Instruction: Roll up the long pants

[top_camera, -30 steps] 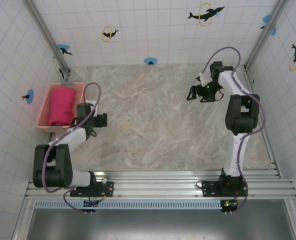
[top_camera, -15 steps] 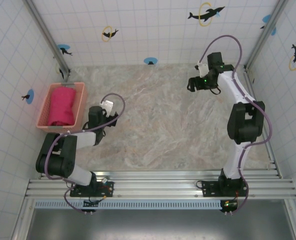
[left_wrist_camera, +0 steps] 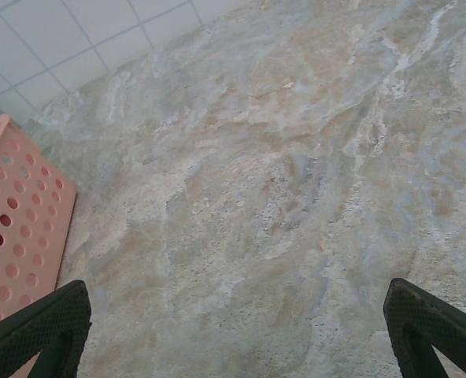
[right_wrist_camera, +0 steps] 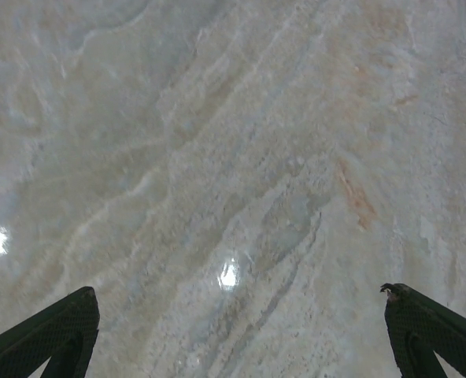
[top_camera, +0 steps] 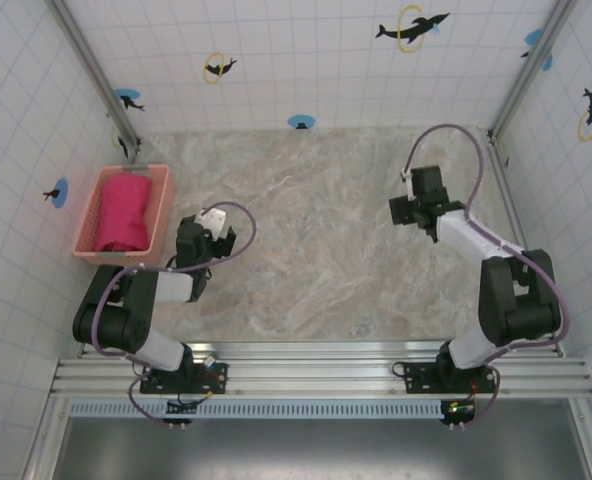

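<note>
Since a moment ago right claw (top_camera: 416,210) pulled nearer its base, spread over marbled stone counter (top_camera: 316,240), left claw (top_camera: 204,238) spread, arm folded low, bright pink-red fabric long pants (top_camera: 124,208) rolled inside salmon-pink plastic lattice basket (top_camera: 160,210)

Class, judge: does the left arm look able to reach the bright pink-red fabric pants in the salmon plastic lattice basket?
Probably yes: the pink-red pants lie uncovered in the open-topped salmon basket, close beside the open left gripper.

A beige marble-patterned surface (top_camera: 316,230) sits between white tiled walls (top_camera: 306,70) dotted with dolphin stickers (top_camera: 413,27); an aluminium rail (top_camera: 316,375) runs along its near edge.
</note>
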